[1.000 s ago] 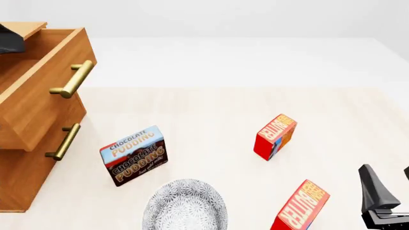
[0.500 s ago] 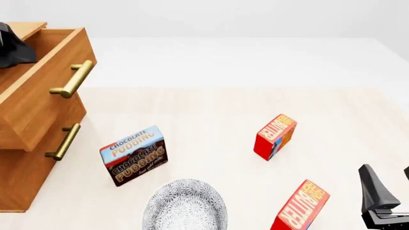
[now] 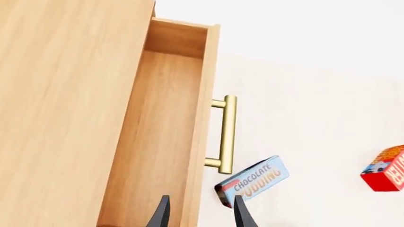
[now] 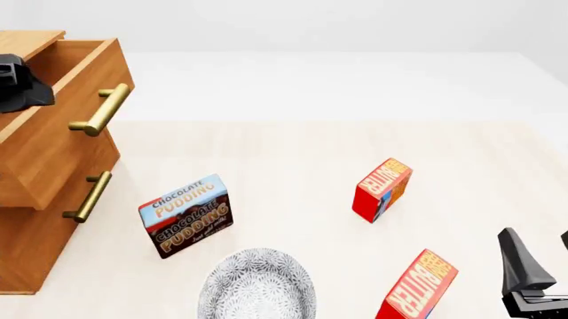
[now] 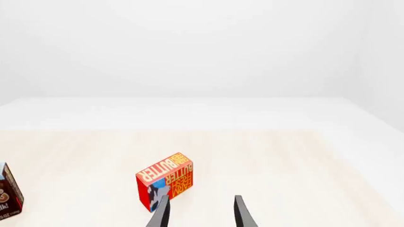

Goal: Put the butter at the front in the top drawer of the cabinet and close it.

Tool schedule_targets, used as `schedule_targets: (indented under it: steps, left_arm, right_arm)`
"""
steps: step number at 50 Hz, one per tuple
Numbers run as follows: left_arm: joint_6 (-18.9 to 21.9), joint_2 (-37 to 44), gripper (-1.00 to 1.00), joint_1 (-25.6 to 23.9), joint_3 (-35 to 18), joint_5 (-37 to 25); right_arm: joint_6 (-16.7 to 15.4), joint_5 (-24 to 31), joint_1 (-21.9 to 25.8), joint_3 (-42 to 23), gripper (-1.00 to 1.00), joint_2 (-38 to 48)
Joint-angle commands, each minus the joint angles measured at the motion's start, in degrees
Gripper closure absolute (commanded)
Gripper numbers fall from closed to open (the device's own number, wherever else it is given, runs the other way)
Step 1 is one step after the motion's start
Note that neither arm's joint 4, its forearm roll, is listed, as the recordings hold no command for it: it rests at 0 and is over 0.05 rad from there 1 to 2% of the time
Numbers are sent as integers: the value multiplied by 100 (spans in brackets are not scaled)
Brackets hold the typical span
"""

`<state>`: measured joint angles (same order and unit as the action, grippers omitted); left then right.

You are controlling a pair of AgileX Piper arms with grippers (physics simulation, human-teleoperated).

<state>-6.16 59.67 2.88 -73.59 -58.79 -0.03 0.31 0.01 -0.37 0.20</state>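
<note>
The butter (image 4: 417, 287) at the front stands just left of the right gripper (image 4: 537, 266), whose jaws are spread and empty.

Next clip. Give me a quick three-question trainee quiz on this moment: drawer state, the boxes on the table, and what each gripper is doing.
1. True or false: the top drawer of the cabinet is pulled open.
2. How many butter cartons stand on the table? A) one B) two C) three
3. Fill in: the box nearest the cabinet's lower drawer handle is lettered "Chocolate ____".

Key
1. True. The left wrist view looks down into its bare wooden interior, with the left gripper open above it.
2. B. The front butter sits beside the open, empty right gripper; the far butter stands farther back.
3. Pudding, on the Chocolate Pudding box.
</note>
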Motion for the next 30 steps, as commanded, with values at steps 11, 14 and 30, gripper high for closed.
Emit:
schedule_targets:
  steps: [11, 14, 30]
  left_arm:
    - [15, 142, -100, 27, 266, 132]
    - [-21, 211, -100, -37, 258, 180]
    - [-66, 342, -100, -260, 334, 298]
  right_arm:
    - [1, -8, 0, 4, -100, 2]
    - [3, -10, -3, 4, -100, 0]
    - [1, -8, 0, 4, -100, 2]
